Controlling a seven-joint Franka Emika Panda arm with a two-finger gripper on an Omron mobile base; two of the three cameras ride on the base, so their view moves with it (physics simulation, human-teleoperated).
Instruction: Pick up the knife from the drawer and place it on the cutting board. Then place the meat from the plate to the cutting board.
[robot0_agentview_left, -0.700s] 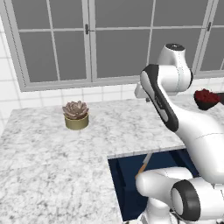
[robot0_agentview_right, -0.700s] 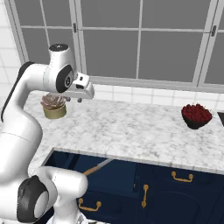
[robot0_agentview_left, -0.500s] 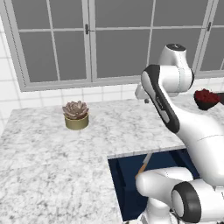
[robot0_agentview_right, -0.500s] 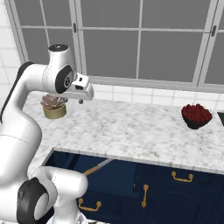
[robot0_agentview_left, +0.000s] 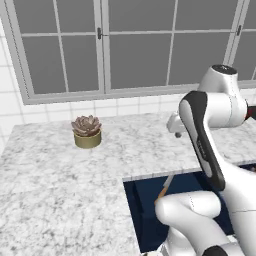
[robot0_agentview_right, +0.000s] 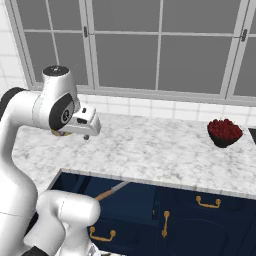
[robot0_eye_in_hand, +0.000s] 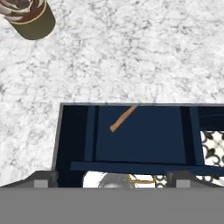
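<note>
Hand view shows the slim tan-handled knife (robot0_eye_in_hand: 122, 119) lying untouched in the open navy-blue drawer (robot0_eye_in_hand: 140, 140) beneath the wide-spread, empty two-finger gripper (robot0_eye_in_hand: 111, 180), so every step remains.

Grey-paned windows (robot0_agentview_left: 105, 47) above white tile wall (robot0_agentview_right: 165, 108) — marble counter (robot0_agentview_left: 60, 185), navy cabinets (robot0_agentview_right: 200, 225).

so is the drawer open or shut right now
Open. The drawer is pulled out from under the marble counter, its dark blue inside exposed from above, with the knife lying in it, tan handle showing.
</note>
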